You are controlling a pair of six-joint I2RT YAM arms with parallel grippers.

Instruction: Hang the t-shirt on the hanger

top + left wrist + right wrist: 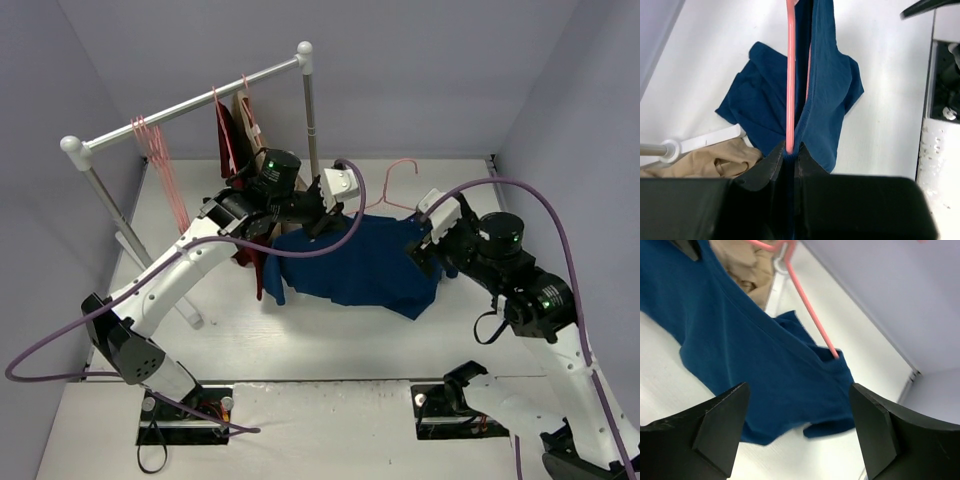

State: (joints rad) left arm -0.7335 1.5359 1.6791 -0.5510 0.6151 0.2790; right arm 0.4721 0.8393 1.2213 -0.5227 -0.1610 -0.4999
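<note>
T-shirt (350,265) threading looks midway: left tool (790,150) pinches the hanger (790,75) wire with cloth, right tool (797,395) gapes open beside the shirt sagging onto the bench (300,340), and likely must next draw fabric further along the hanger.

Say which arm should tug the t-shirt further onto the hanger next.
Right, probably. The right jaws are open and empty, facing the t-shirt where the hanger enters it. The left jaws are shut on hanger and cloth, holding both up.

From here I see the navy shirt (350,268) hanging crumpled, thin pink hanger (790,75) tucked inside, hook sticking out.
</note>
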